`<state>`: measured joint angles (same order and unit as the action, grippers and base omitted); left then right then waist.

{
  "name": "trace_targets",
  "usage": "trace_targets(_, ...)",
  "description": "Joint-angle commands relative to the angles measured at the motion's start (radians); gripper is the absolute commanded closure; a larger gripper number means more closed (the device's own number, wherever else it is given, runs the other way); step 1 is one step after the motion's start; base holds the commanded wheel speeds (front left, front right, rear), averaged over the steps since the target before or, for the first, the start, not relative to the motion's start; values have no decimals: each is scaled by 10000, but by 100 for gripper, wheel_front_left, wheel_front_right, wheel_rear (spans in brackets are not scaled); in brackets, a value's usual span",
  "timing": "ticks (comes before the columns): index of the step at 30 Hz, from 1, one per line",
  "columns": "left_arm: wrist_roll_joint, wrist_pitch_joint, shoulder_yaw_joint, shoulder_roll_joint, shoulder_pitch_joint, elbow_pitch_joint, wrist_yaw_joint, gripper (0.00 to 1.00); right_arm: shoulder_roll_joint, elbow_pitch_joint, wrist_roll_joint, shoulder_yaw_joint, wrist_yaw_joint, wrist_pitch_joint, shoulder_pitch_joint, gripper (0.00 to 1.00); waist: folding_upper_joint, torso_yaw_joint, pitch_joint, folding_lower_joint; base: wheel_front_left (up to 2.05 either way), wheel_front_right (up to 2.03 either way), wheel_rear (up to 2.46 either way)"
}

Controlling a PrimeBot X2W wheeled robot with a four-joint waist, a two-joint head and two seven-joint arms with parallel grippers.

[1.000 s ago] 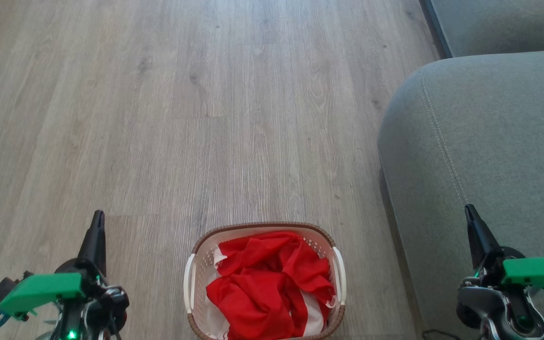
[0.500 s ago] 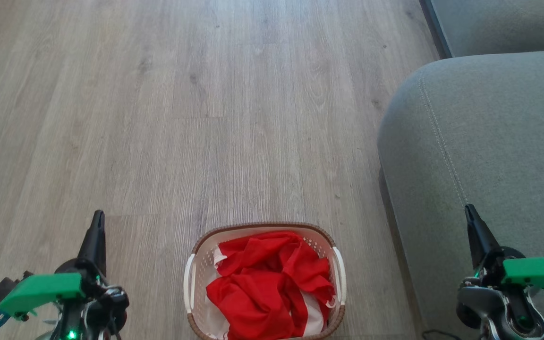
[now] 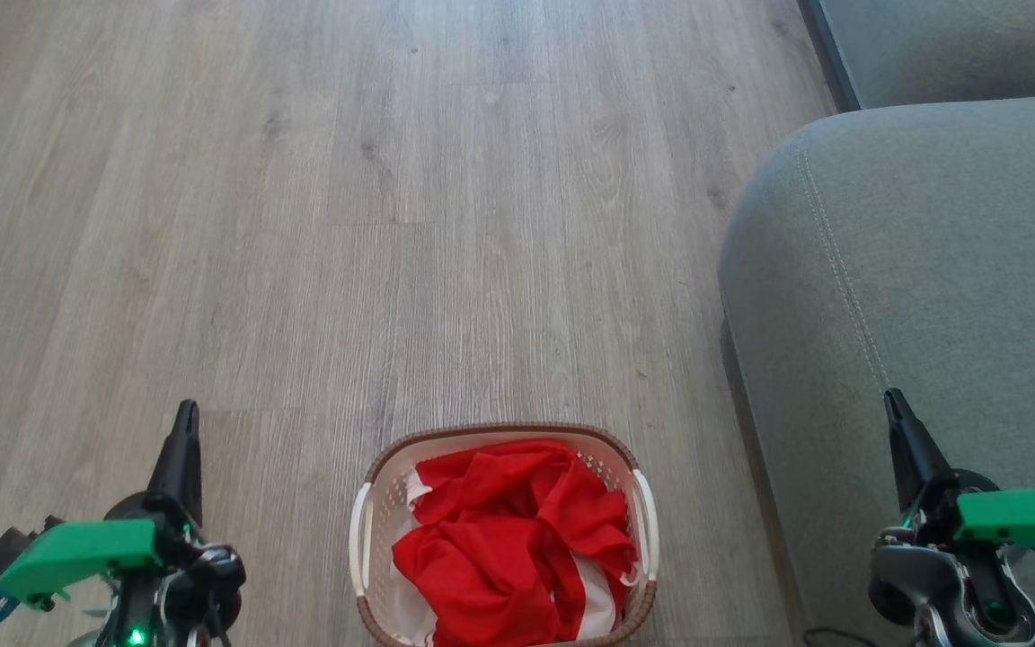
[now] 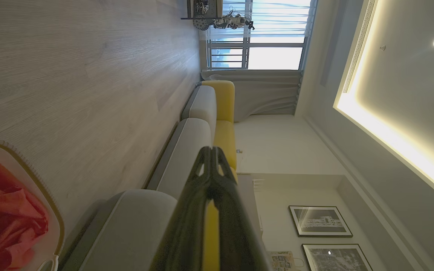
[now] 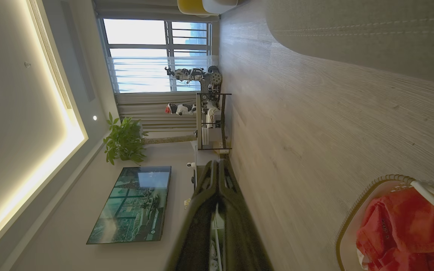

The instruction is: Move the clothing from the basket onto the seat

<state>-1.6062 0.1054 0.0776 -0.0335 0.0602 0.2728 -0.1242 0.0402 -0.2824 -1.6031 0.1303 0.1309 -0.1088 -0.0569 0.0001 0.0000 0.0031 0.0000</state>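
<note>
Left gripper first, on the head view: fingers pressed together, nothing in them, pointing up the picture at lower left. Over at lower right the right gripper mirrors it, also closed and empty, showing against the rounded edge of the seat. Low and central between them sits the basket on the wooden floor, with the clothing heaped inside it, red with white showing, all within the rim. The seat lies to the basket's right, near but apart, with a strip of floor between. The basket is inward of both arms; the left looks a touch closer, though I reckon the right has the shorter carry to the seat. Its handles face left and right, but the picture's bottom edge cuts it off, so I can't call its long axis. Plenty of open floor ahead and to the left.

Left wrist view now: the left gripper closed up the middle, basket rim and clothing at lower left, grey seat alongside.

Right wrist view: the right gripper shut tight, basket and clothing at lower right, seat along the top, bare floor between.
</note>
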Motion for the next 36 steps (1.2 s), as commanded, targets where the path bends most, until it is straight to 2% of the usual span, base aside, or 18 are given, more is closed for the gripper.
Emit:
trace_targets(1, -28, 75, 358, -167, 479, -278, -65, 100, 100, 375, -58, -169, -2, -41, -511, 100, -1, 0, 0, 0, 0, 0, 0)
trace_targets(10, -28, 75, 358, -167, 479, -278, -65, 100, 100, 375, -58, -169, -2, -41, -511, 100, -1, 0, 0, 0, 0, 0, 0)
trace_targets(11, 0, -1, 0, 0, 0, -1, 0, 0, 0, 1, 0, -1, 0, 0, -1, 0, -1, 0, 0, 0, 0, 0, 0)
trace_targets(15, 4, -27, -41, 74, -249, 452, 11, 0, -59, -487, 6, -77, 0, 18, 232, 0, -1, 0, -1, 0, 0, 0, 0)
trace_targets(27, 260, -377, -193, 51, -401, 83, 74, 0, -43, -347, 240, -429, 0, 372, 218, 0, -1, 0, -33, 0, 0, 0, 0)
trace_targets(36, 1085, -641, -296, 33, -460, -349, 374, 0, -32, -125, 970, -532, 0, 639, 210, 0, -1, 4, -49, 0, 0, 0, 0)
